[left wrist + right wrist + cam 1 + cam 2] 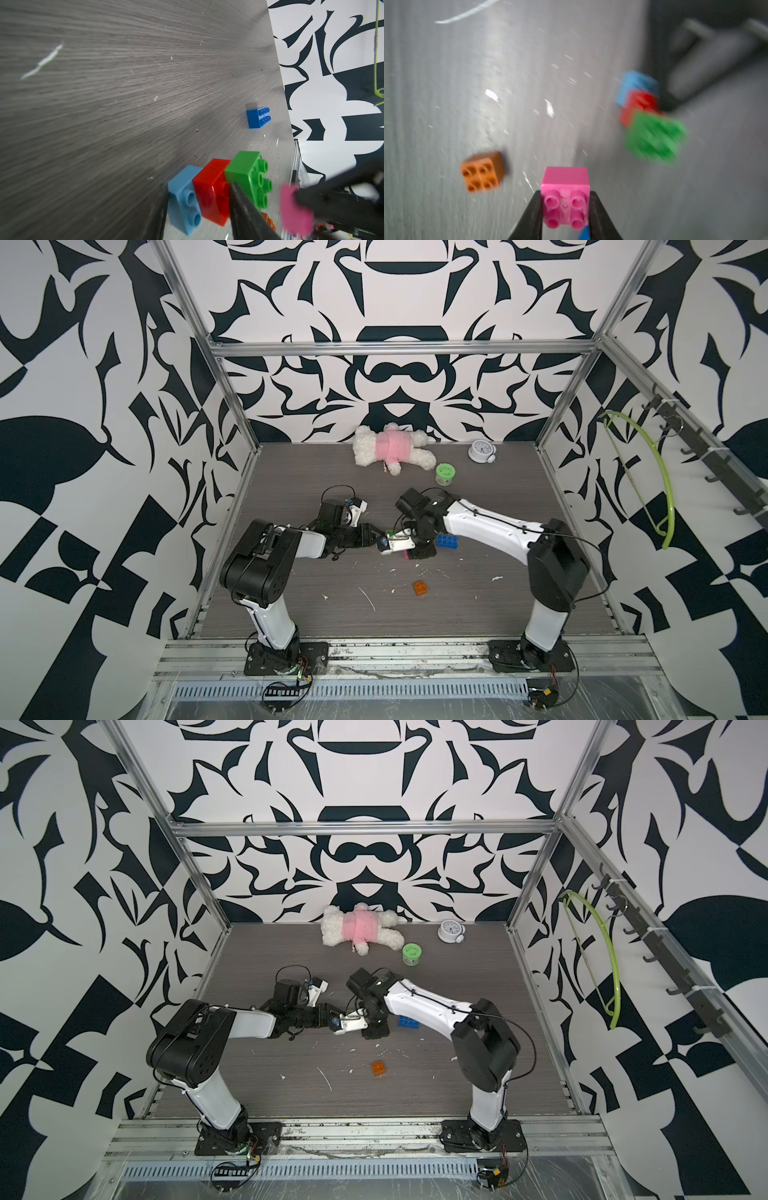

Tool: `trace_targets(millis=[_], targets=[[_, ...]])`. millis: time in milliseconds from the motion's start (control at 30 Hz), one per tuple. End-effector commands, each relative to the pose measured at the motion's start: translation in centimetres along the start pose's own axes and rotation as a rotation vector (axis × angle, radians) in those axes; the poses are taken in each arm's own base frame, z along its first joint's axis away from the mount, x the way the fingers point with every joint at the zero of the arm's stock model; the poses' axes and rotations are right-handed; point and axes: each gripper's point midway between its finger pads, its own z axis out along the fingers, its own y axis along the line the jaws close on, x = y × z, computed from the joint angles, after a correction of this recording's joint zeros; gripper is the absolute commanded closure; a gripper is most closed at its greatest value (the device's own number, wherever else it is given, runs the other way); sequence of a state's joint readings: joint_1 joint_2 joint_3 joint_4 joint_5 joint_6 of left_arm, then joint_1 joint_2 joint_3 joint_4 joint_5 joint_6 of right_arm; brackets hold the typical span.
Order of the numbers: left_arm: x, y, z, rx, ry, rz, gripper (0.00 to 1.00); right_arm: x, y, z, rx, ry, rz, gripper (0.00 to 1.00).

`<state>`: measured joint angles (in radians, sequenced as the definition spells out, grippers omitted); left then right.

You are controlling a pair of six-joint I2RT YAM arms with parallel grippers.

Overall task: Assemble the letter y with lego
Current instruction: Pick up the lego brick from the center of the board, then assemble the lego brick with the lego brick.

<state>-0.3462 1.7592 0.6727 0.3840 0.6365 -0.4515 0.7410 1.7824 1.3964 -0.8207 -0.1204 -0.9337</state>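
Observation:
My left gripper [197,207] is shut on a row of joined lego: light blue brick [182,199], red brick [212,189], green brick [247,172]. It holds them just above the table, mid-table in a top view [386,541]. My right gripper [565,207] is shut on a pink brick [564,180], close beside the green end and apart from it. The longer blue brick [448,541] lies flat behind the right wrist. An orange brick [420,588] lies studs up nearer the front. A whole letter y is out of view.
At the back lie a plush bear [390,448], a green round tub [445,473] and a small alarm clock [481,451]. White scraps [368,599] litter the wood table. A green hanger [660,489] hangs on the right wall.

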Motion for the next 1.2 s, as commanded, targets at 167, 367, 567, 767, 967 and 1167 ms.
trace_targets(millis=[167, 367, 567, 767, 967, 1167], targets=[[5.1, 4.9, 0.0, -0.170, 0.125, -0.128, 0.50, 5.0, -2.6, -0.7, 0.011, 0.113, 0.277, 0.81], [5.1, 4.8, 0.0, -0.171, 0.124, -0.127, 0.50, 6.1, -3.5, 0.0, 0.002, 0.130, 0.329, 0.82], [5.1, 4.8, 0.0, -0.169, 0.126, -0.128, 0.50, 7.4, -3.8, 0.3, -0.005, 0.133, 0.364, 0.82], [5.1, 4.8, 0.0, -0.170, 0.125, -0.128, 0.50, 8.2, -3.9, 0.8, -0.014, 0.139, 0.385, 0.81], [5.1, 4.8, 0.0, -0.170, 0.126, -0.127, 0.50, 8.5, -4.0, 1.3, -0.020, 0.143, 0.388, 0.81], [5.1, 4.9, 0.0, -0.171, 0.126, -0.129, 0.50, 8.9, -3.6, 1.9, -0.039, 0.156, 0.390, 0.82]])
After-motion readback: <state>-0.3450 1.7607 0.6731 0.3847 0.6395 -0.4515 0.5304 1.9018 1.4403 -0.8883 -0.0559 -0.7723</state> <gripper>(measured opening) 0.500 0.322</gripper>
